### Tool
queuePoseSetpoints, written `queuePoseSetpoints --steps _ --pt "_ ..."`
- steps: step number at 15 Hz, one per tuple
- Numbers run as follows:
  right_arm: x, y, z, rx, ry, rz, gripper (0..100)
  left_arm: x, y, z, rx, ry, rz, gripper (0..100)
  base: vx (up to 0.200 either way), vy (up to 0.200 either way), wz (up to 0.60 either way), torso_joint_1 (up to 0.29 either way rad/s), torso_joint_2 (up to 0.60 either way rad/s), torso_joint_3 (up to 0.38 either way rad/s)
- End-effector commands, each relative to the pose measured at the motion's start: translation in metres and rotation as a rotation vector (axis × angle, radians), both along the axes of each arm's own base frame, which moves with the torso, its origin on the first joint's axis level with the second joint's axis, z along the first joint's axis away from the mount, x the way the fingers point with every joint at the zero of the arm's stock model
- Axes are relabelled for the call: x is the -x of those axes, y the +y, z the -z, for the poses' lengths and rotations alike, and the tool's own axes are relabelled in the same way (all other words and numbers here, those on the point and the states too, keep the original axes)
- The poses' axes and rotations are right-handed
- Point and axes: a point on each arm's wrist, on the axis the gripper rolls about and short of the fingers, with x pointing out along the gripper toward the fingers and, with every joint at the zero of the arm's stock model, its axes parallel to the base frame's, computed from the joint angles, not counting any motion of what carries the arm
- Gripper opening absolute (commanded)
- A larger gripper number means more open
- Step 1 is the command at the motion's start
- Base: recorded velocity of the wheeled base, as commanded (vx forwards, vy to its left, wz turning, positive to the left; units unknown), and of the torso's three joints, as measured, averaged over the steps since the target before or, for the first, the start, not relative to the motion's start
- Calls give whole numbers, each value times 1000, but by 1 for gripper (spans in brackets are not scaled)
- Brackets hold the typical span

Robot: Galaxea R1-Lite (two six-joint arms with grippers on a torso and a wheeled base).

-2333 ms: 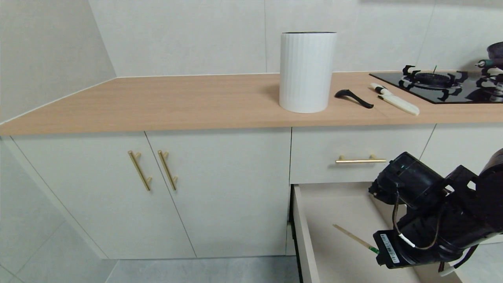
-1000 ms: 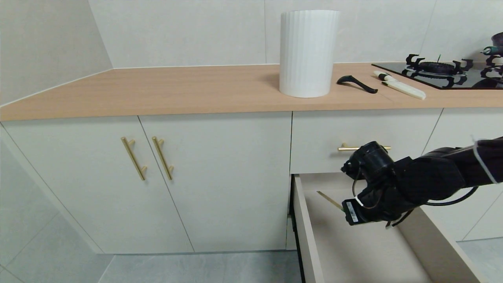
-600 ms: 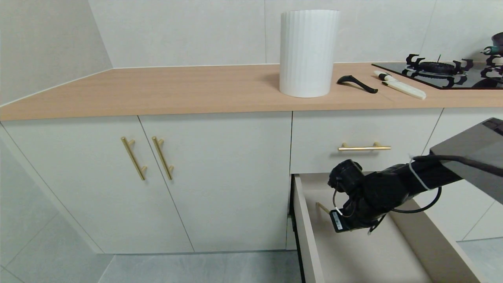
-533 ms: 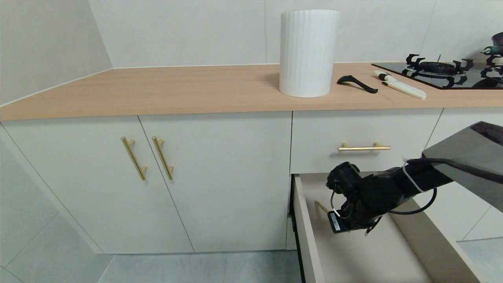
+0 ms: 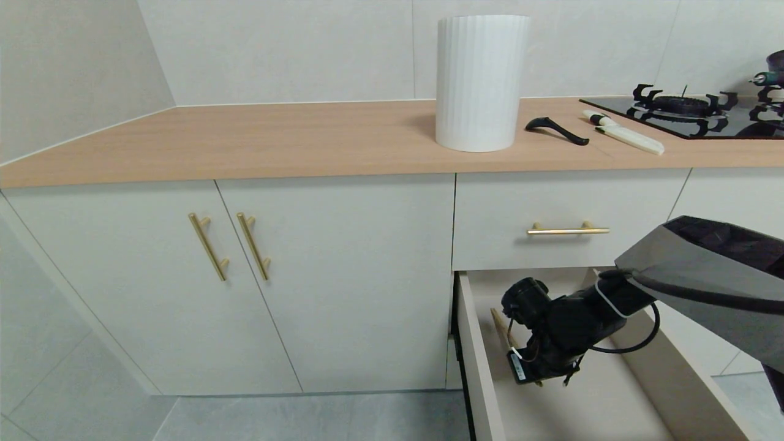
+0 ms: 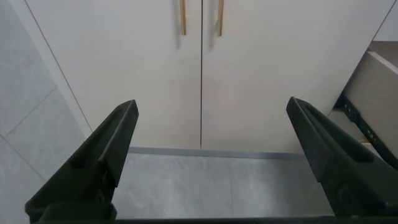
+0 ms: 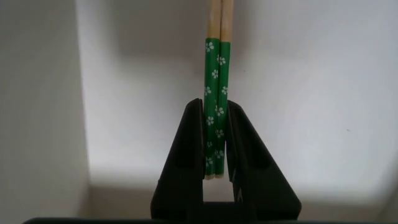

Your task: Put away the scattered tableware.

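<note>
2 green-ended chopsticks (image 7: 216, 93) pinched in the right claw (image 7: 216, 111), down inside the open drawer (image 5: 478, 367) by its left wall; left claw (image 6: 210, 107) gapes wide before the cabinet doors (image 6: 261, 74); knife (image 5: 623, 136) on the table (image 5: 275, 138).

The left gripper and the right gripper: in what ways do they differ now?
The left gripper is wide open and holds nothing; the right gripper is shut on the chopsticks. The left gripper faces the cabinet doors and the floor; the right gripper is down inside the open drawer. Both have black fingers.
</note>
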Motion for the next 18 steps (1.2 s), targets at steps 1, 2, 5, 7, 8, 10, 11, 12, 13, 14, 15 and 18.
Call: queuePoseSetpoints --steps 1,2,5,7,8,10,11,12,13,14,15,18 --pt "1 0 11 16 -4 6 0 0 0 0 1 1 0 100 0 0 0 0 0 0" --pt "0 0 12 15 -19 8 0 0 0 0 1 1 0 100 0 0 0 0 0 0" --pt "-1 0 13 13 -20 10 0 0 0 0 1 -1 0 100 0 0 0 0 0 0" --pt "-1 0 13 13 -20 10 100 0 0 0 1 -1 0 100 0 0 0 0 0 0" --pt "-1 1 13 13 -22 10 100 0 0 0 1 1 0 100 0 0 0 0 0 0" --pt "-1 1 12 8 -23 18 100 0 0 0 1 1 0 100 0 0 0 0 0 0" --pt "0 1 11 6 -24 18 100 0 0 0 1 1 0 100 0 0 0 0 0 0" --pt "0 1 10 4 -25 19 100 0 0 0 1 1 0 100 0 0 0 0 0 0" --pt "1 1 4 -1 -35 18 100 0 0 0 1 -1 0 100 0 0 0 0 0 0" --pt "3 2 -7 -13 -55 13 100 0 0 0 1 1 0 100 0 0 0 0 0 0" --pt "8 1 -22 -34 -77 10 100 0 0 0 1 1 0 100 0 0 0 0 0 0" --pt "31 -23 -106 -165 -210 3 100 0 0 0 1 1 0 100 0 0 0 0 0 0"
